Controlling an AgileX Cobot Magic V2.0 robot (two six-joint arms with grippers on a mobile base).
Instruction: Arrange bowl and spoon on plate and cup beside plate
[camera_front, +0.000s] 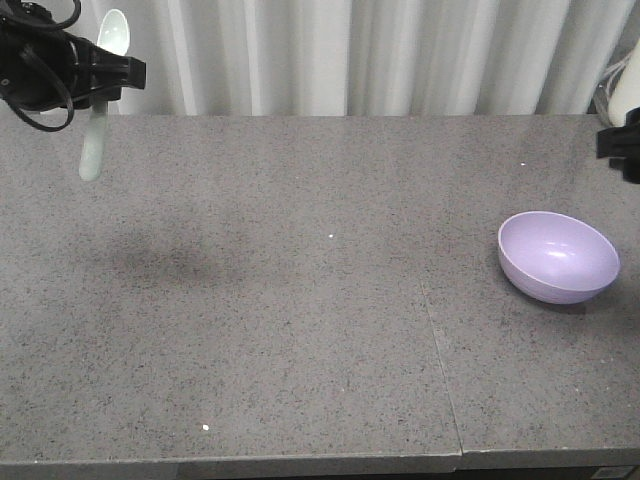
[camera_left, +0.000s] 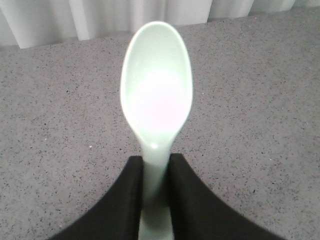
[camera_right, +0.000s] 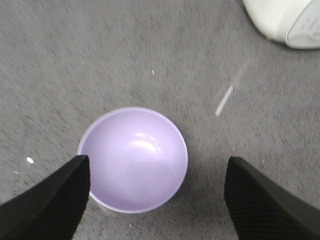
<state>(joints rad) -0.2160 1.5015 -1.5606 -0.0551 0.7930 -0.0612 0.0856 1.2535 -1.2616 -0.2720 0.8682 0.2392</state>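
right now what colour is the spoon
The spoon is pale mint green, clearest in the left wrist view.

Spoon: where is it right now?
Front view, upper left: the spoon is clamped in the left gripper, raised over the table near its far-left corner, well apart from the bowl at right.

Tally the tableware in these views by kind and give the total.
spoon: 1
bowl: 1
Total: 2
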